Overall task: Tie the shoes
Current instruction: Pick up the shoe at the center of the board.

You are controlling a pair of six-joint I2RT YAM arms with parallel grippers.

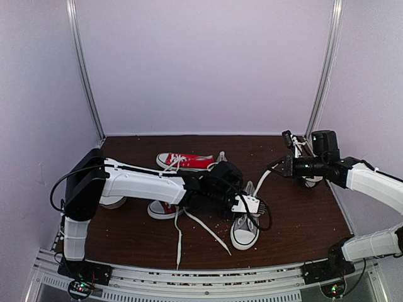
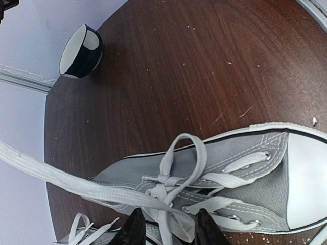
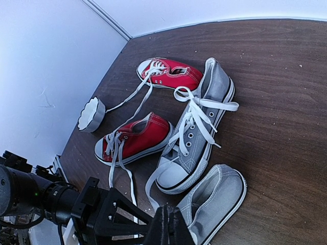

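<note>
One grey shoe (image 2: 240,178) lies under my left gripper (image 2: 170,229), toe cap to the right. Its white laces cross in a first knot (image 2: 162,184) with one loop (image 2: 196,148) standing above it. The left gripper's black fingers stand apart, astride loose strands and gripping none. A taut lace (image 2: 51,171) runs from the knot out past the left edge. From above, my left gripper (image 1: 249,206) hovers over this shoe (image 1: 244,231), and the lace rises to my right gripper (image 1: 276,167), which is shut on it. The right wrist view shows two grey shoes (image 3: 196,127) (image 3: 217,199) beyond the shut right gripper (image 3: 171,220).
Two red sneakers (image 1: 186,162) (image 1: 162,209) lie just behind and left of the grey pair, their laces trailing toward the front edge (image 1: 179,242). A small bowl (image 2: 80,51) stands by the wall. Walls close in the back and both sides.
</note>
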